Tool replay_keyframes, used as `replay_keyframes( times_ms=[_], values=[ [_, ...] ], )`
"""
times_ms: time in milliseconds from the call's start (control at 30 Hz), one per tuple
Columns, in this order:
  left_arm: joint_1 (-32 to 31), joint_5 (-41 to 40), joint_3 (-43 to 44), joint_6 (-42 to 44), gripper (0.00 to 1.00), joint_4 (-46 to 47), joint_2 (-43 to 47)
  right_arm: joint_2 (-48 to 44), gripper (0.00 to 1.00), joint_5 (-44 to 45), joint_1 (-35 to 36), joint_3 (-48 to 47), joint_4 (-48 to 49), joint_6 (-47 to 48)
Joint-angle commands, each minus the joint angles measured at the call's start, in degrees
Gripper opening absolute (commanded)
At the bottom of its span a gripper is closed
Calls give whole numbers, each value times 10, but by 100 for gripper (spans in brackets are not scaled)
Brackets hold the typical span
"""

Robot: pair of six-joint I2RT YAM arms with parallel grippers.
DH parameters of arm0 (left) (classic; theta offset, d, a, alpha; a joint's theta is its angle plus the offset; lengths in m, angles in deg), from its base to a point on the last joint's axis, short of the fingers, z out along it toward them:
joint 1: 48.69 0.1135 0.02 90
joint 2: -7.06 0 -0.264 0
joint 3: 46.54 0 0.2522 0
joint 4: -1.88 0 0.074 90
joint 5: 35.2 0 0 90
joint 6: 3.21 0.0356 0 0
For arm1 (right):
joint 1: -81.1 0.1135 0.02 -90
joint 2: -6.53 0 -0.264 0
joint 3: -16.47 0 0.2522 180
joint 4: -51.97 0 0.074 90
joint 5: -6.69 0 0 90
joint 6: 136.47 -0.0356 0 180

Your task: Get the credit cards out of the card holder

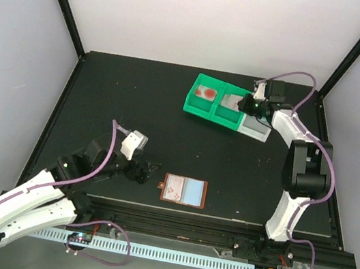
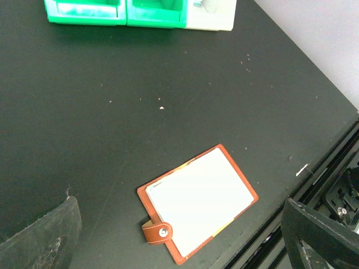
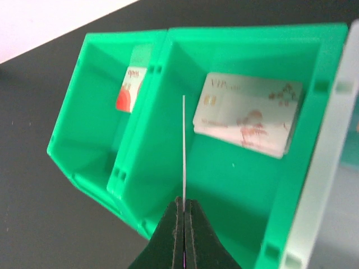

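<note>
R tool (image 3: 183,208) is clamped tight on a held card (image 3: 183,140). The card shows edge-on as a thin pale line standing up from the fingertips, over the mid green bin (image 3: 235,185) and just at 3 o'clock of the divider wall.

The card holder (image 1: 184,190) lies open & flat on the counter (image 1: 136,106), at 7 o'clock of the R tool and well apart from it. L tool (image 1: 150,169) sits near the holder at its 10 o'clock, not touching. In the L wrist view its fingers (image 2: 39,238) are spread wide at both lower corners, gripping nothing, w/ the holder ahead btwn them.

In the holder, a pinkish card (image 1: 174,188) fills the 9 o'clock half and a pale blue card (image 1: 192,192) the 3 o'clock half. The tab (image 2: 157,231) w/ its snap sticks out at the holder's 9 o'clock edge in the top view.

Writing: the top card of the stack (image 3: 247,120) in the mid bin reads "VIP" near one corner; the rest is too blurred. The card (image 3: 130,89) in the left green bin (image 3: 84,145) has a red patch & a small red word, unreadable. A white bin (image 3: 328,145) abuts the mid bin at 3 o'clock.

Room: bare counter runs btwn the holder & the bins. The holder is close to the near edge, w/ the black rail (image 1: 180,214) just at its 6 o'clock.
</note>
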Motion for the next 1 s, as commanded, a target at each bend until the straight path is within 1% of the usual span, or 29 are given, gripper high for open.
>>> replay_keyframes(
  times_ms=[0, 267, 433, 700, 967],
  values=[
    [4, -13, 8, 15, 99, -9, 17, 56, 1, -4, -1, -77, -37, 4],
    [4, -24, 12, 22, 99, -12, 24, 133, 1, -3, -1, -166, -66, -25],
    [5, -26, 10, 23, 99, -11, 22, 173, 6, 0, -1, -218, -91, -27],
    [5, -28, 11, 24, 99, -6, 11, 200, 9, 18, -1, -237, -97, -30],
    [5, -30, 12, 24, 99, -9, 8, 203, 18, 52, -1, -269, -123, -31]
  ],
)
